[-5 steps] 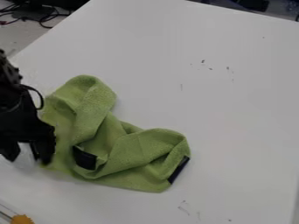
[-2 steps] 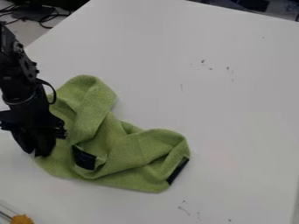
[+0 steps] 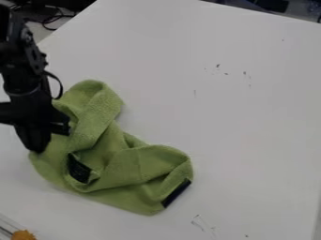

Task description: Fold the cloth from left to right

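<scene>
Pinching the left edge of a rumpled green cloth [image 3: 134, 168], a black robot hand [image 3: 38, 149] hangs over the left side of the white desk [image 3: 251, 117], where the cloth lies.

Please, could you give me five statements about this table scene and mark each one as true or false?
1. The cloth is green. True.
2. The gripper is at the right end of the cloth. False: the gripper is at its left side in the view.
3. The cloth lies flat and smooth. False: it is bunched in folds.
4. A dark patch is at the cloth's lower right. True.
5. The table is black. False: the table is white.
</scene>
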